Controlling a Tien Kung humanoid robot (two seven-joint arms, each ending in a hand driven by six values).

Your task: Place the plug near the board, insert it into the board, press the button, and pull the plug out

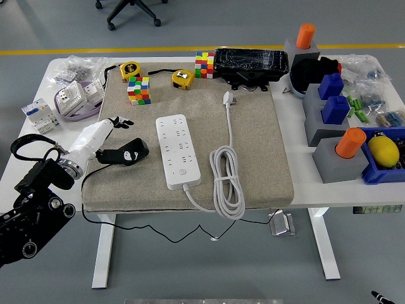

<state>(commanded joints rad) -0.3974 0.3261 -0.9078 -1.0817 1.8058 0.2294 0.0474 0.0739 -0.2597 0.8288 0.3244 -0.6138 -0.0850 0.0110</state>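
Note:
A white power strip (178, 151) lies lengthwise on the beige mat (253, 158), with its round button (181, 171) near the near end. Its white cord (226, 183) is coiled to the right and ends in a white plug (228, 98) at the back. A black plug (126, 154) with a thin black cable (152, 233) lies on the mat left of the strip. My left hand (104, 134) is just above and left of the black plug. Its dark fingers (118, 121) are spread near the plug, not closed on it.
Two colour cubes (139, 88) (204, 64), two yellow tape measures (130, 68) (182, 78) and a black box (250, 63) sit along the mat's back. Grey blocks with orange and blue pieces (335, 107), a blue bin and a yellow fruit (383, 151) stand at the right. Bagged parts (76, 95) lie at the left.

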